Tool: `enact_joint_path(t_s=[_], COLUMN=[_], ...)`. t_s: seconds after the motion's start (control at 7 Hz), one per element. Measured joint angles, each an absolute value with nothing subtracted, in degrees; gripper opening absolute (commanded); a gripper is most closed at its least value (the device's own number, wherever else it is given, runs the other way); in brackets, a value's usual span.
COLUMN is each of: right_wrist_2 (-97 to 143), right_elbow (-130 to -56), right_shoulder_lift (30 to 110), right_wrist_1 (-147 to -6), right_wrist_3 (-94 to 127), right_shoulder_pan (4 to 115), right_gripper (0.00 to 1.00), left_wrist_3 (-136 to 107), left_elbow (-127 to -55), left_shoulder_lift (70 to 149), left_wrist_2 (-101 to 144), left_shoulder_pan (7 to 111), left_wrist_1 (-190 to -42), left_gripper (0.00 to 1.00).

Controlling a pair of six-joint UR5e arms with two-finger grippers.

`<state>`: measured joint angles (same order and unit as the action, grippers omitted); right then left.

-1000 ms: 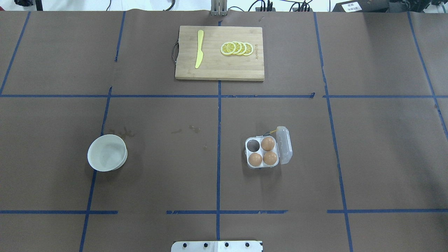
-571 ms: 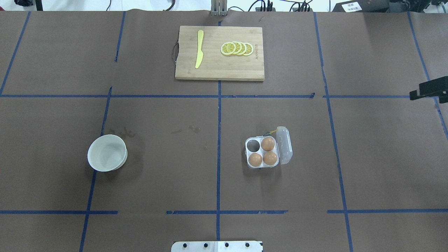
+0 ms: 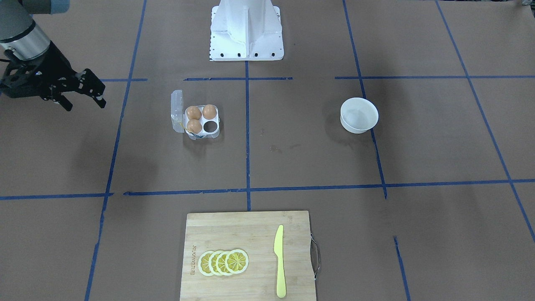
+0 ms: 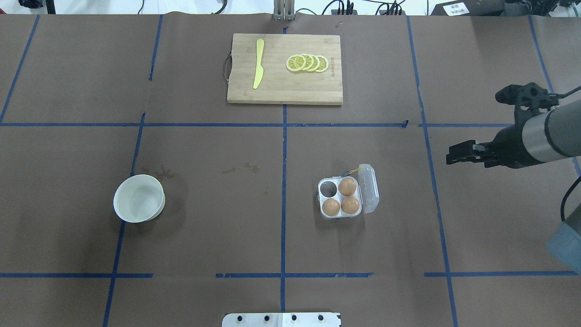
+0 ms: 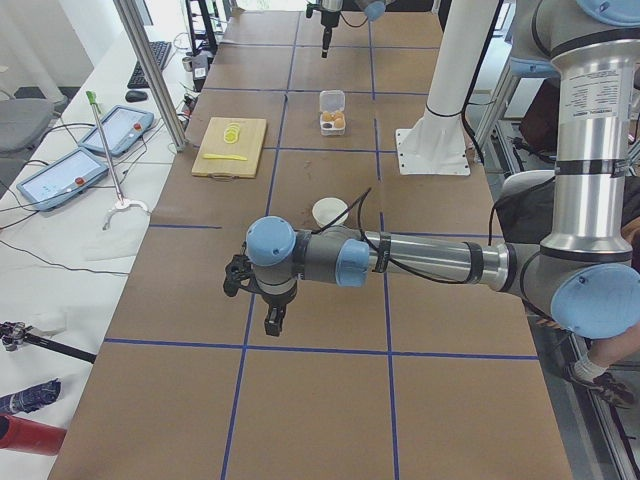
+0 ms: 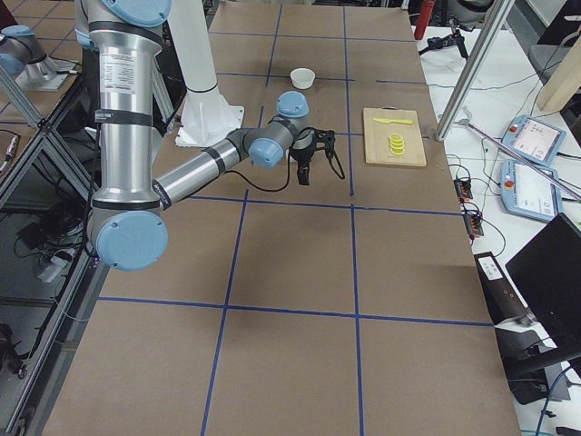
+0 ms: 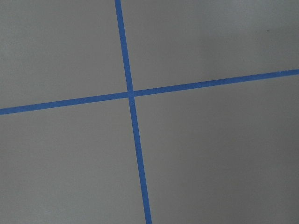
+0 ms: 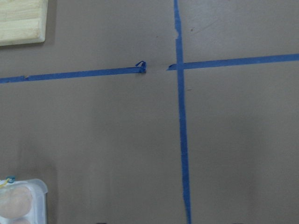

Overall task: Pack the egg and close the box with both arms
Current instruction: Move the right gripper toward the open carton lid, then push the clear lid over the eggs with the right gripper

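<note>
Three eggs in open box, right arm well apart.

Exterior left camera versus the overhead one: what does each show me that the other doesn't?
Only exterior left: the left arm, its left gripper hanging over bare table, apart from the bowl. Only overhead: the empty far-left cell of the box beside three eggs, plainly readable. Both: the bowl, the open-lidded box and the cutting board.
</note>
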<state>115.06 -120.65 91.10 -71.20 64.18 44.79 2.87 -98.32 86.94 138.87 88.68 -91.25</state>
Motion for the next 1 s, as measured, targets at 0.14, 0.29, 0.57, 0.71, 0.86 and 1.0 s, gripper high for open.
enact_joint_path(t_s=[0.14, 0.29, 0.57, 0.71, 0.86, 1.0], right_wrist_2=[110.95, 107.26, 103.06, 102.22, 101.41, 100.36], right_elbow=[-120.34, -119.84, -118.87, -118.56, -118.37, -118.32], right_shoulder_lift=[89.42, 88.21, 87.10, 86.15, 84.78, 82.77], right_wrist_1=[-71.20, -71.29, -71.63, -71.77, -72.12, -73.50], right_wrist_3=[67.68, 69.51, 70.53, 70.83, 71.63, 72.56], right_shoulder_pan=[40.41, 36.62, 32.03, 30.82, 29.58, 28.25], right_gripper=[0.81, 0.81, 0.82, 0.82, 0.82, 0.82], left_wrist_3=[2.83, 2.82, 2.81, 2.79, 2.76, 2.74], left_elbow=[-98.29, -98.19, -98.08, -98.04, -97.98, -97.85], left_shoulder_lift=[87.06, 87.32, 87.72, 87.79, 87.84, 87.87], left_wrist_2=[138.92, 138.94, 138.95, 138.95, 138.96, 138.96], left_shoulder_pan=[88.67, 88.64, 88.54, 88.53, 88.48, 88.45], left_wrist_1=[-91.35, -91.39, -91.43, -91.44, -91.44, -91.47], left_gripper=[1.00, 1.00, 1.00, 1.00, 1.00, 1.00])
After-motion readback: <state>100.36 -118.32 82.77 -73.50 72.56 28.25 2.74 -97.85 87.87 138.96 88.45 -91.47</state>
